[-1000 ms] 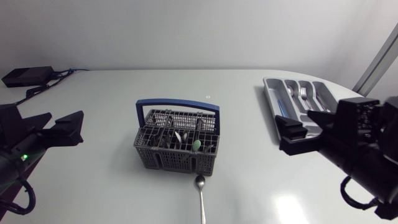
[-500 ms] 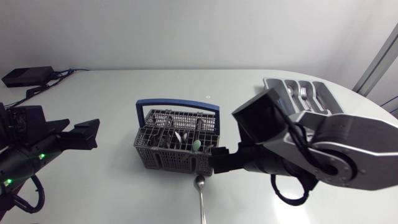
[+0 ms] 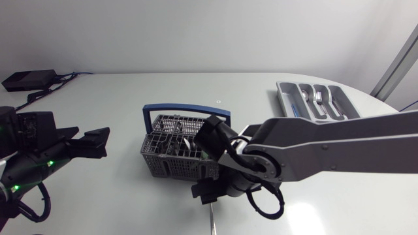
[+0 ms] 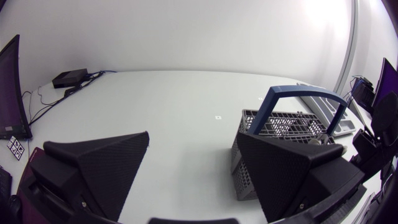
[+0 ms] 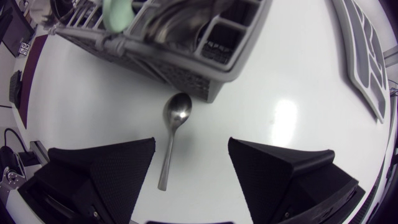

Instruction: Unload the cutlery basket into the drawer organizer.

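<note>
**Spoon on the bench, basket loaded**

Far left, my left pincer (image 3: 103,141) hangs spread wide over the bench (image 3: 117,196), well apart from the cutlery basket (image 3: 171,171). The basket sits mid-bench with its blue handle (image 3: 186,109) up and cutlery standing in its compartments, including a pale green piece (image 5: 118,12). Just in front of it a spoon (image 5: 171,134) lies flat, bowl toward the basket. My right pincer (image 5: 191,146) is over it, fingers spread, neither touching the spoon. Far right, the drawer organizer (image 3: 283,99) has some cutlery in its slots.
</note>
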{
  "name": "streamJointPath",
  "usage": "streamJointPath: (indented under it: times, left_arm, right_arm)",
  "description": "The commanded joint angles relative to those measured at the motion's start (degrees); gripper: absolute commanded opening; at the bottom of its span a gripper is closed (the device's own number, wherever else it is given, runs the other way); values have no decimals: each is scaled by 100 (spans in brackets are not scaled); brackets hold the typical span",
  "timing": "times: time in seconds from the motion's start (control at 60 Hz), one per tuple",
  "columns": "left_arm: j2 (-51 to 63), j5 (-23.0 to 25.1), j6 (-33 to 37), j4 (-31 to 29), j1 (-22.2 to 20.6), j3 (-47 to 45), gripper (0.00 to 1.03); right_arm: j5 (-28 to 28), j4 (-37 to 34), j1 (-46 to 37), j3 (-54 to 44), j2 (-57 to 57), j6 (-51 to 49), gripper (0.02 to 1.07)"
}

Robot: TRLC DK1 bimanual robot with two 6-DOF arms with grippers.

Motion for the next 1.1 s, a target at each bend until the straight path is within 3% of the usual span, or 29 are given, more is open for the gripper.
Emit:
streamJointPath:
  times: [0.0, 0.1, 0.233, 0.267, 0.783, 1.083]
  left_arm:
    - [88, -52, -87, 122, -37, 152, 99]
    - [158, -52, -113, 183, -63, 134, 99]
    - [246, -52, -140, 280, -72, 99, 99]
    - [246, -52, -140, 289, -72, 90, 99]
    - [238, -52, -184, 280, -63, 55, 99]
    - [185, -52, -184, 254, -46, 29, 99]
  right_arm:
    - [-186, -89, 57, 122, 182, 271, 84]
    - [-362, -89, 181, 192, 349, 333, 83]
    - [-239, 17, 216, 403, 630, 474, 55]
    - [-230, 34, 207, 465, 736, 491, 52]
    - [-221, 69, 49, 430, 1535, 676, 52]
    - [192, 465, 286, -19, 982, 614, 52]
